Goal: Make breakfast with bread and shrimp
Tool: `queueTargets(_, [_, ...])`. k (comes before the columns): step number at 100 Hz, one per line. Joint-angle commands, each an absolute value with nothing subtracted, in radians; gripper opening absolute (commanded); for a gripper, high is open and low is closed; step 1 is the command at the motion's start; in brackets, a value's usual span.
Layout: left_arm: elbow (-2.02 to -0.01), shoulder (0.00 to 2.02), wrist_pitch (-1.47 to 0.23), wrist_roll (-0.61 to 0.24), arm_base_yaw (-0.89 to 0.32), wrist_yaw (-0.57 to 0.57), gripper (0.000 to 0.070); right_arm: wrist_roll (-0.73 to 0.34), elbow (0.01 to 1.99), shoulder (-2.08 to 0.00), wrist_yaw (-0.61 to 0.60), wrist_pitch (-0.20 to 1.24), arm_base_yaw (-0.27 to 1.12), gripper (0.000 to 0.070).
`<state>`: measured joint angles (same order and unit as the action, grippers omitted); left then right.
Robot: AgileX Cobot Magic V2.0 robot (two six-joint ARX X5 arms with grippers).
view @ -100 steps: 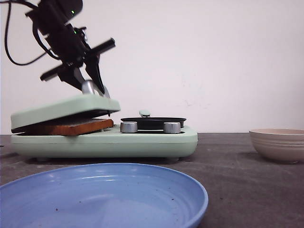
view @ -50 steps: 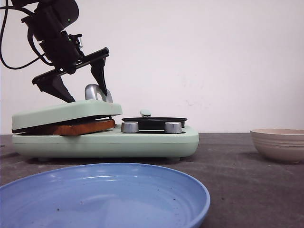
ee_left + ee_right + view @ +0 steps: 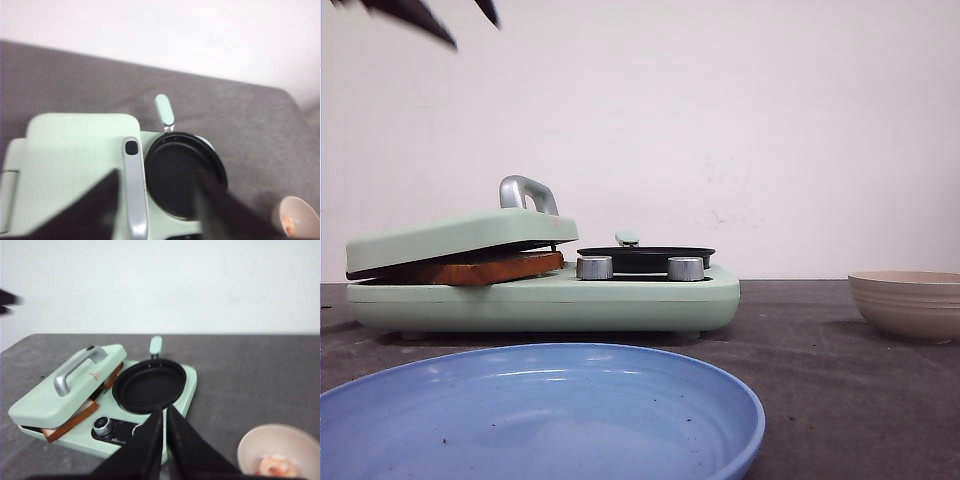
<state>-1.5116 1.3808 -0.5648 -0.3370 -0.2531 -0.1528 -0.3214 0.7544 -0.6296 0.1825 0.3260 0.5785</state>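
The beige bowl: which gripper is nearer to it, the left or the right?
Probably right. The right gripper hangs near the beige bowl; the left gripper is over the sandwich maker, farther away.

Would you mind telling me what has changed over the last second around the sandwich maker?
The left pincer let go of the lid handle and rose, open, nearly out of the front view. The lid stayed down on the bread. The black pan, blue plate and beige bowl have not moved.
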Motion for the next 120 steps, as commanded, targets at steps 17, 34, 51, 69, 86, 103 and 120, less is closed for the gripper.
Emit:
queueTargets(17, [-1.531,1.159,-0.690,-0.200,-0.269,-0.150,0.0000,-0.442,0.770,-0.833,0.080,0.279,0.453,0.0003])
queueTargets(34, [-1.530,1.020,-0.798,-0.175,-0.289,-0.150,0.0000,-0.435,0.848,-0.983,-0.094,0.280,0.211,0.0003])
queueTargets(51, [-1.523,0.907,-0.871,-0.157,-0.314,-0.149,0.0000,-0.407,0.944,-1.153,-0.249,0.355,-0.025,0.0057])
queueTargets(69, [-1.468,0.793,-0.896,-0.157,-0.318,-0.149,0.0000,-0.404,0.998,-1.340,-0.309,0.435,-0.141,0.0374])
queueTargets(86, [-1.443,0.732,-0.941,-0.146,-0.318,-0.146,0.0000,-0.402,0.999,-1.477,-0.314,0.471,-0.187,0.0373])
queueTargets(103, [-1.443,0.719,-0.957,-0.144,-0.318,-0.141,0.0000,-0.379,0.999,-1.563,-0.314,0.459,-0.200,0.0362])
queueTargets(120, [-1.443,0.719,-0.986,-0.144,-0.318,-0.141,0.0000,-0.377,0.999,-1.629,-0.315,0.418,-0.203,0.0315])
